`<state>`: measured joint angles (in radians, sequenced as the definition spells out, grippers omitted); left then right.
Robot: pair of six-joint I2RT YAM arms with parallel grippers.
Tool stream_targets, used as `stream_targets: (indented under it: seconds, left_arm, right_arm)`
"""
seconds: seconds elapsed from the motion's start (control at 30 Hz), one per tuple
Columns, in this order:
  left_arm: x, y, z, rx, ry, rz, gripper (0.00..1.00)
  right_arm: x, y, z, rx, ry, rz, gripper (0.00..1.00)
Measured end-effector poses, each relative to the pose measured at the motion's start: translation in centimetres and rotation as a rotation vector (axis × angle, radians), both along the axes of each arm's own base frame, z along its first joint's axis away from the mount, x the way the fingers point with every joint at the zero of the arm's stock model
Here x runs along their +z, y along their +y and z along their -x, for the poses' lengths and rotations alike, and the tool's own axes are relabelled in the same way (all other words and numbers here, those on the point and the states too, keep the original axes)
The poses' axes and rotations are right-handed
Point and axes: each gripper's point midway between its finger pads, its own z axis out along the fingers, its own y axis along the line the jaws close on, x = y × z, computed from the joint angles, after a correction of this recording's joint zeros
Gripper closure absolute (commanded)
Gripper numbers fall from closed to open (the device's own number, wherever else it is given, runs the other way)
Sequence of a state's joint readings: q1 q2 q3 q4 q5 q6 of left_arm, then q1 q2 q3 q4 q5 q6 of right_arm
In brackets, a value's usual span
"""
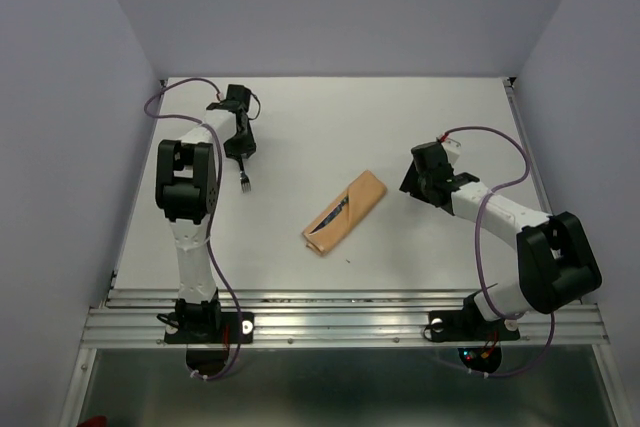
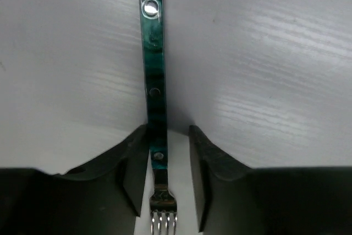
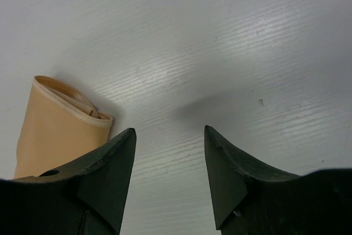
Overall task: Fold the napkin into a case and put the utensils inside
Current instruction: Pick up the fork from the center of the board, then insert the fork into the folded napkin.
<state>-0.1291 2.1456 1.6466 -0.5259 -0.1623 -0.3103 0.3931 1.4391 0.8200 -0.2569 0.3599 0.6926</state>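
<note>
at the near edge of the white table (image 1: 300, 127), bolted to a ribbed aluminium rail (image 1: 340, 319): the left arm's black base (image 1: 200, 319) and the right arm's black base (image 1: 470, 325).

a little farther out, about mid-table, lying on a slant: a narrow oblong case of peach-tan satin-like cloth (image 1: 352, 205), one end toward the near left, the other toward the far right. tucked along its fold and partly showing: a slim dark utensil (image 1: 335, 215), too small to tell which kind.

just past the case's far end, to the right: the right gripper (image 1: 415, 179), black and two-fingered, pointed down at bare table. from the right wrist view: jaws wide apart, only white tabletop between them, nothing held. rounded, stitched end of the case just beside the finger (image 3: 110, 163) on the left of that view.

farther again, on the left side of the table and well apart from the case: a slim fork with silvery tines and a marbled dark green handle (image 1: 243, 183), flat on the surface, tines toward the near edge.

farthest, directly over the fork's handle: the left gripper (image 1: 238, 147). from the left wrist view: jaws partly open, one on each side of the handle near the tines. a clear strip of table between the handle and the finger (image 2: 201, 180) on the right of that view, the other finger close against the handle. not clamped, fork resting on the table.
</note>
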Motion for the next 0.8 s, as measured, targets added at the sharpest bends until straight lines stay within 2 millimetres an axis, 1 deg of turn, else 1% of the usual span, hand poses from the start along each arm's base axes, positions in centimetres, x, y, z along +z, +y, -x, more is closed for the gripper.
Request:
stream_targets:
  seconds: [0.03,0.07,0.1,0.3,0.37,0.4,0.47,0.53,0.57,0.6,0.67,0.73,0.77,0.8]
  left_arm:
    - [-0.2,-0.1,-0.2,-0.003,0.001,0.001,0.7]
    - [-0.3,-0.2,-0.4,-0.005,0.001,0.007,0.91]
    - [-0.2,-0.3,-0.7,-0.012,-0.007,0.012,1.0]
    - [0.0,-1.1,-0.6,-0.047,-0.016,0.005,1.0]
    - [0.5,-1.7,0.4,-0.078,-0.018,-0.015,1.0]
    - [1.2,-2.4,1.0,-0.109,-0.029,-0.034,1.0]
    - [2.7,-4.3,2.5,-0.183,-0.046,-0.054,1.0]
    - [6.2,-8.4,4.5,-0.323,-0.121,-0.069,1.0]
    - [7.4,-10.1,5.4,-0.383,-0.15,-0.073,1.0]
    - [9.2,-12.2,6.8,-0.455,-0.19,-0.071,1.0]
    - [11.7,-16.1,9.2,-0.58,-0.25,-0.057,1.0]
    - [12.9,-18.4,11.0,-0.658,-0.281,-0.038,1.0]
    - [13.0,-19.3,11.8,-0.69,-0.284,-0.032,1.0]
    - [12.7,-19.8,12.6,-0.713,-0.273,-0.031,1.0]
  right_arm:
    - [0.0,0.0,0.0,0.001,0.001,-0.002,0.42]
    - [0.0,0.1,0.0,0.001,0.001,-0.007,0.42]
    - [0.0,0.2,0.0,0.002,0.0,-0.009,0.42]
    - [-0.2,0.5,0.0,0.005,0.005,-0.029,0.42]
    - [-0.4,0.7,-0.1,0.008,0.011,-0.034,0.43]
    - [-0.6,0.9,-0.1,0.013,0.019,-0.038,0.42]
    - [-0.9,1.2,-0.4,0.022,0.03,-0.043,0.43]
    - [-1.0,1.8,-1.0,0.042,0.041,-0.046,0.44]
    - [-1.0,2.1,-1.3,0.053,0.046,-0.048,0.45]
    - [-0.9,2.6,-1.9,0.067,0.047,-0.054,0.46]
    - [-0.7,3.3,-2.6,0.087,0.054,-0.066,0.47]
    - [-0.6,4.2,-3.7,0.106,0.053,-0.085,0.47]
    - [-0.6,4.5,-3.9,0.114,0.056,-0.091,0.47]
    - [-0.6,4.6,-4.0,0.119,0.059,-0.095,0.47]
